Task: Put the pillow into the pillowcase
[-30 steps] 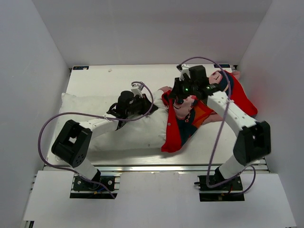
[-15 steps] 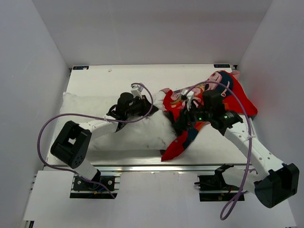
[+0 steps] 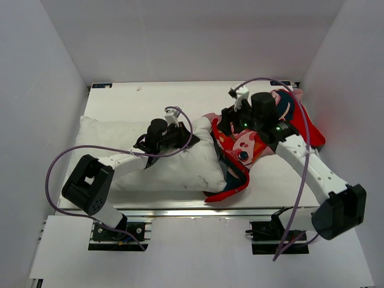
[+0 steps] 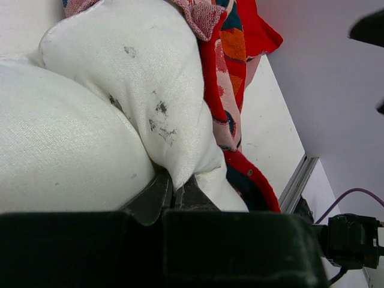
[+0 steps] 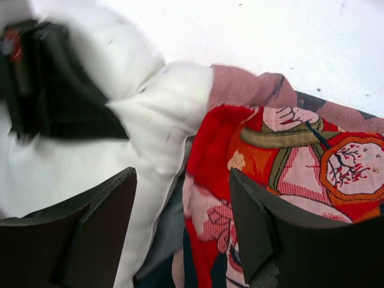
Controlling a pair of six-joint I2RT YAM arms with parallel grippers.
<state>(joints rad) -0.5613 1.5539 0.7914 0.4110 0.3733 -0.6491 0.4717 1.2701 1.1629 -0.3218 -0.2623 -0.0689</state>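
The white pillow (image 3: 171,168) lies across the left half of the table, its right end against the mouth of the red pillowcase (image 3: 307,129). My left gripper (image 3: 183,137) is shut, pinching a fold of the pillow (image 4: 90,138) at its right end (image 4: 176,191). The pillowcase (image 4: 231,72) bunches just beyond that end. My right gripper (image 3: 225,123) hovers open over the seam where pillow (image 5: 162,114) meets pillowcase (image 5: 288,150). Nothing sits between its fingers (image 5: 183,204). How much of the pillow is inside the case is hidden by folds.
The white table (image 3: 150,99) is boxed in by pale walls on three sides. The right wall stands close to the pillowcase. A metal rail (image 3: 192,211) runs along the front edge. Purple cables (image 3: 60,157) loop off both arms.
The right gripper has opened and let go of the pillowcase. Its arm swung toward the front, then back up over the case's mouth. The case's near edge has slid down and rightward.
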